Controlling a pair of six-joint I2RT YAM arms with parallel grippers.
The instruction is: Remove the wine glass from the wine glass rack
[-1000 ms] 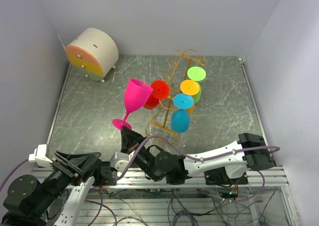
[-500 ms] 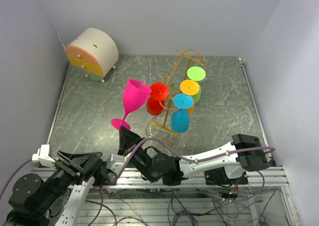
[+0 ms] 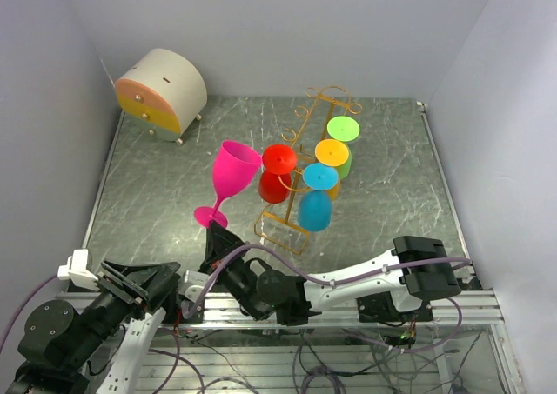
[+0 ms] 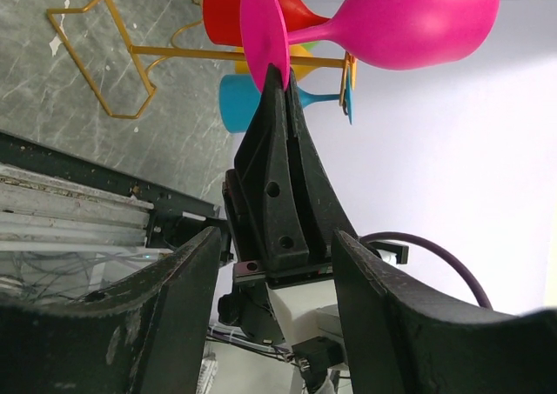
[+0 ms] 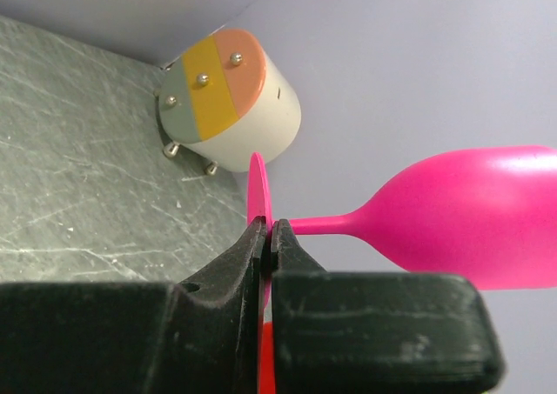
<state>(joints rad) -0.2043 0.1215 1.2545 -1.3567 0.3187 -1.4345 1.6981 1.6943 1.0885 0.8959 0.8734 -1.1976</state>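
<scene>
Wrist view: right claw [image 5: 268,230] clamped on pink wine glass [image 5: 470,216] foot, left claw [image 4: 274,237] spread

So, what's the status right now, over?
Right fingers shut on pink glass foot. Left fingers open, empty. Glass off the rack. Red glass close beside.

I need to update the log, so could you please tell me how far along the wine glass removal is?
Done: the pink wine glass is clear of the wine glass rack and sits to its left. In hand: the right claw is shut on the glass's foot, holding it tilted. Left: probably just setting it down and letting go.
</scene>
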